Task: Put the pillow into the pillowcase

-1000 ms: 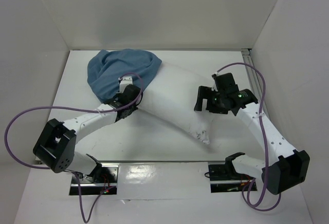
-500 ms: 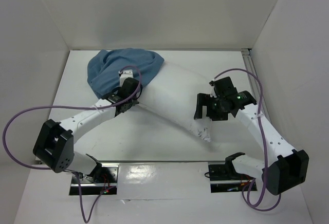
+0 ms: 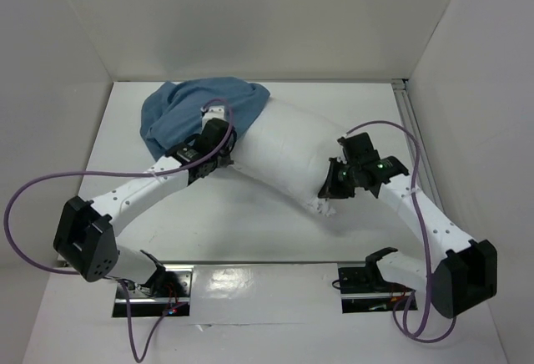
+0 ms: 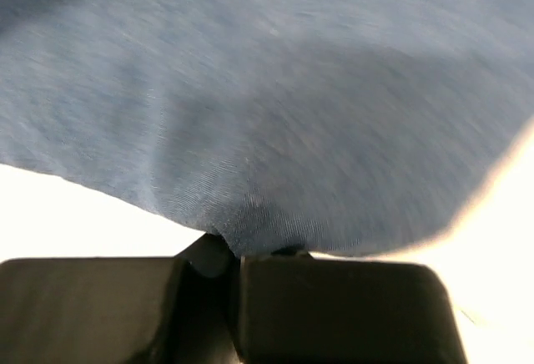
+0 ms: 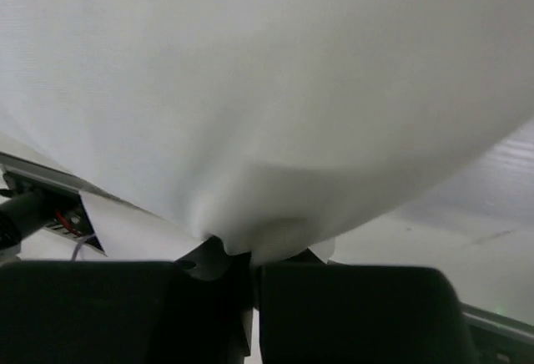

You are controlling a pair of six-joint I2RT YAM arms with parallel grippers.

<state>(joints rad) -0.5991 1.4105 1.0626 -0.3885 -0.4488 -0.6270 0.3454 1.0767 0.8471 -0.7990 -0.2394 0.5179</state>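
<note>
White walls enclose a matte white tabletop [image 3: 250, 230] on which the large, plump white rectangular pillow [image 3: 284, 149] lies diagonally. Its far-left end is covered by the medium-blue, wrinkled cloth pillowcase [image 3: 179, 113], which is bunched toward the far-left corner, and its near-right end lies bare. The left gripper [image 3: 221, 151] sits at the pillowcase's edge where blue meets white; the left wrist view shows its fingers [image 4: 334, 305] closed together on a fold of finely woven blue cloth. The right gripper [image 3: 330, 187] is at the pillow's near-right end, and the right wrist view shows its fingers [image 5: 359, 314] pinched on a small tuck of smooth white fabric. Most of the pillow appears to be outside the case. Both holds take only a thin pleat of soft, limp material, so either pleat could slip free under tension. The pillow is compressible and would probably buckle or hump if pushed endwise instead of sliding. The case is held at one point only, so its mouth may sag shut or gather ahead of the filling. Drag between the cloth and the tabletop could carry the whole case away from the pillow.
</note>
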